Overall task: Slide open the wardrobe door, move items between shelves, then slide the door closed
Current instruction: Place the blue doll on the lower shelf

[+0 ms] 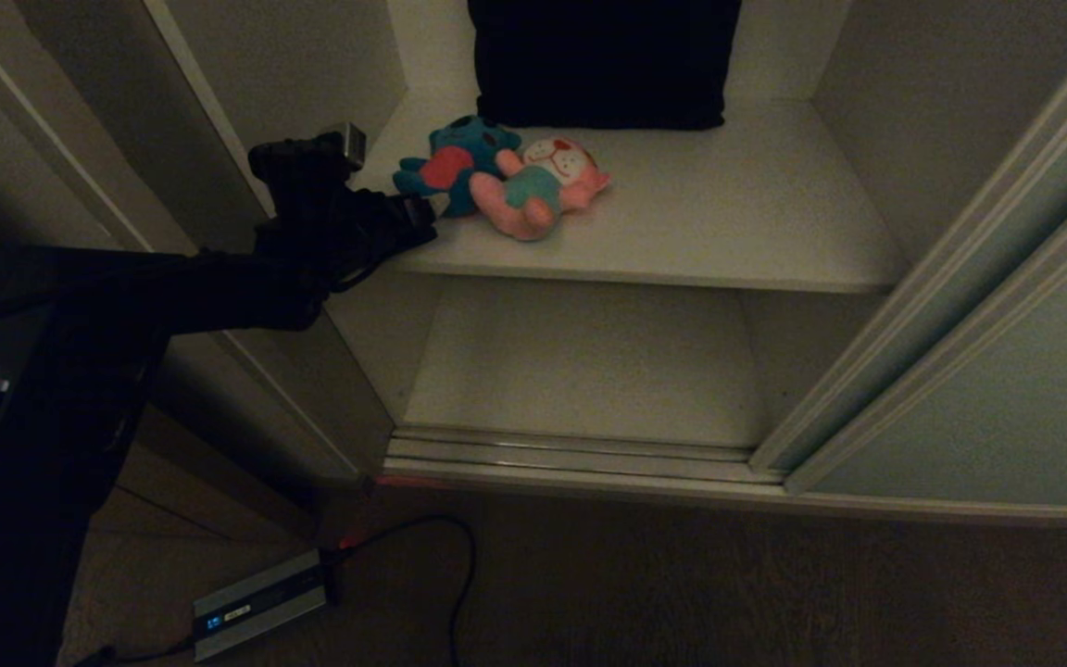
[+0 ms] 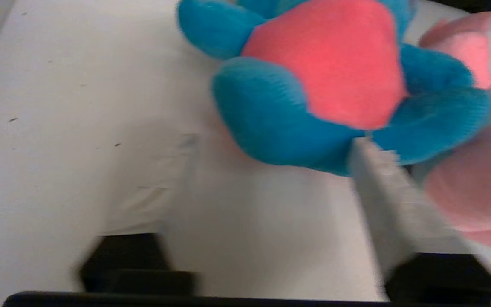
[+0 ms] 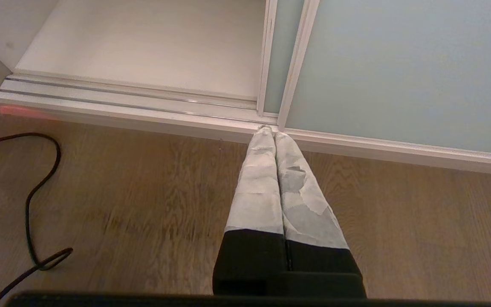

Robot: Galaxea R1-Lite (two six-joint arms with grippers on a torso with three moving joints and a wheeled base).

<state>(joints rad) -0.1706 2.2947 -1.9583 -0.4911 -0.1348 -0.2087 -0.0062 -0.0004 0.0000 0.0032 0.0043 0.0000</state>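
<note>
Nearest, on the wooden floor (image 1: 682,593), a small silver box (image 1: 258,604) lies with a black cable (image 1: 459,574) looping away from it. The right gripper (image 3: 270,130) hangs low over that floor, its two taped fingers pressed flat together with nothing between them, tips just in front of the wardrobe's bottom track (image 3: 134,98).

Beyond the track the wardrobe stands open. The sliding wardrobe door (image 1: 1006,371), a grey-green panel in a thin pale frame, is pushed over to the right side, leaving both shelves exposed. The lower shelf (image 1: 580,371) sits just behind the track.

Above it, the left gripper (image 1: 422,215) reaches in from the left over the front edge of the upper shelf (image 1: 756,213). Its fingers are parted. In the left wrist view one taped finger (image 2: 386,204) lies against the underside of the teal-blue plush toy (image 1: 455,162), between its two legs; the other finger is a blur over bare shelf, off to the side of the toy. I cannot tell whether the toy is actually gripped.

The teal-blue toy lies on its back, red belly up, at the left part of the upper shelf. The pink plush toy (image 1: 543,185) rests touching it on the right. Furthest back, a black cushion (image 1: 603,60) leans against the rear wall.
</note>
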